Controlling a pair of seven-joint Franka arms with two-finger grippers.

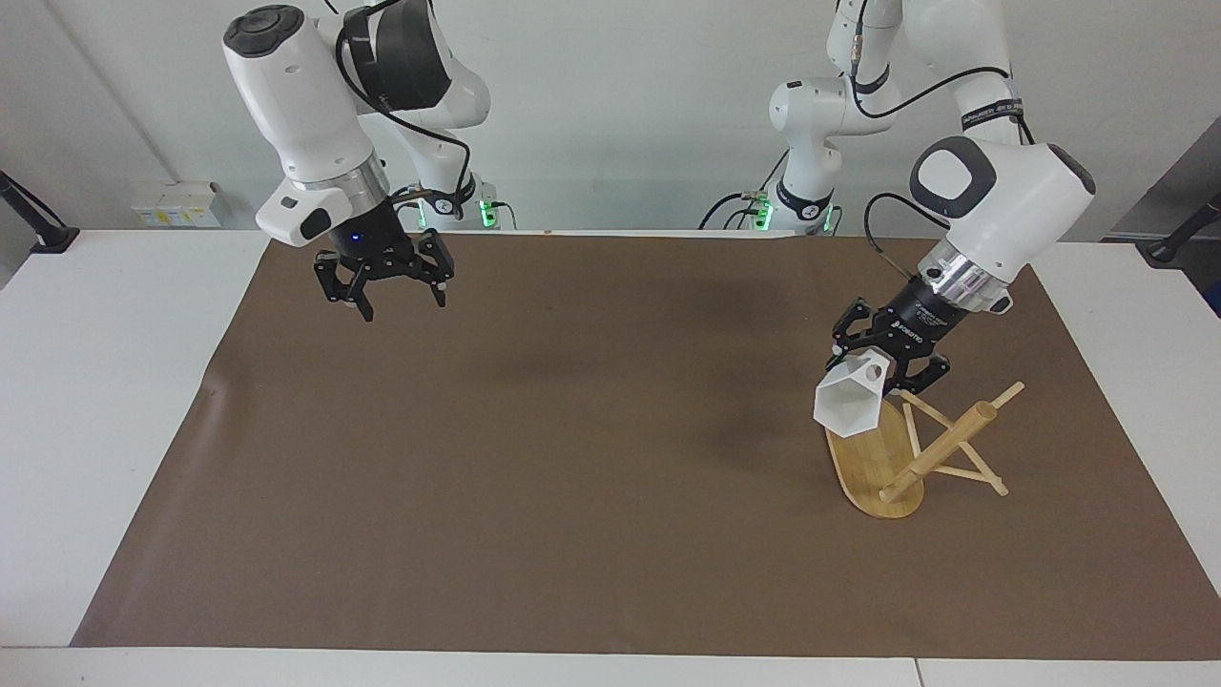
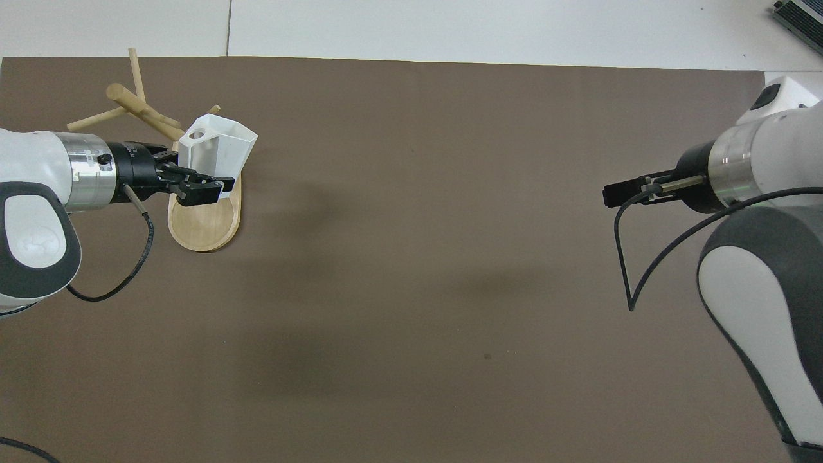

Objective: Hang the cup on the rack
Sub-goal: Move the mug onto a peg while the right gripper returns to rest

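brown mat [image 1: 572, 458] on white table [image 1: 105, 401] (white wall) | left gripper [image 1: 882, 358] pinching cup [image 1: 849, 401] | right gripper [image 1: 396, 291] spread

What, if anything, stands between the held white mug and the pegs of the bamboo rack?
Nothing visible does. The left end effector holds the faceted white mug in the air over the oval base of the light bamboo mug tree. Only open space shows between mug and pegs. The right end effector is moving away.

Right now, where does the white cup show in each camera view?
Facing view: the cup hangs in the left gripper over the rack base, toward the picture's right.
Overhead view: the cup is at upper left, over the rack.
Shared landmark: the bamboo rack.
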